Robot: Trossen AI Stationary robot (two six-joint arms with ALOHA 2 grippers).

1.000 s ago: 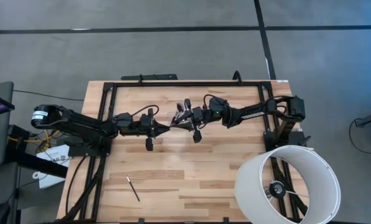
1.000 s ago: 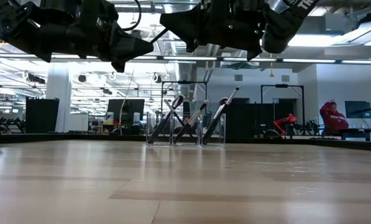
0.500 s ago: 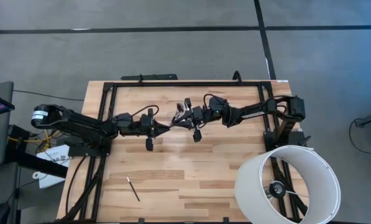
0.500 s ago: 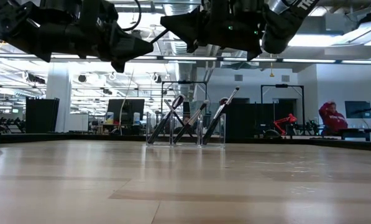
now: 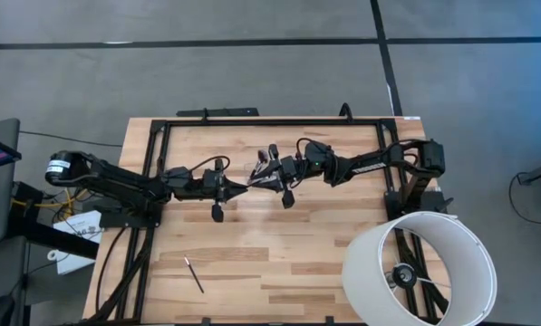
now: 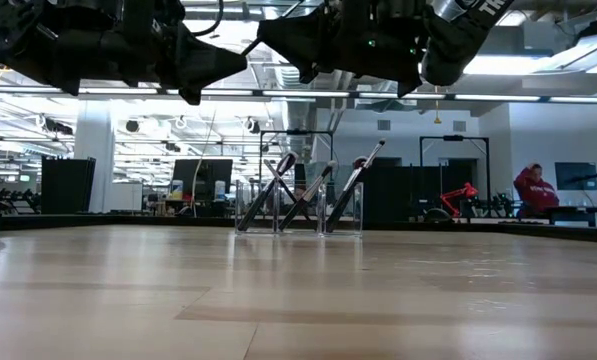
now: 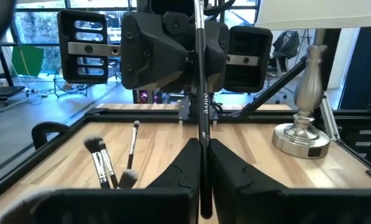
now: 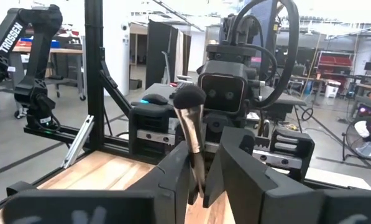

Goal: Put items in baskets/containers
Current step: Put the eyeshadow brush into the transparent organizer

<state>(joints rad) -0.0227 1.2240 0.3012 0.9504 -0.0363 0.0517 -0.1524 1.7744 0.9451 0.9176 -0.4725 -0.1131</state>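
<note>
Left gripper (image 7: 201, 163) clamps a brush (image 7: 200, 93); right gripper (image 8: 201, 163) parted.

Brushes (image 6: 303, 195) stand in the holder (image 6: 298, 210); one brush (image 5: 194, 274) lies well apart.

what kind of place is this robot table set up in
Probably a large robotics lab or workshop: a light wooden table with a black metal frame, exposed ceiling ducts beyond, and another dark robot arm on a far bench.
</note>
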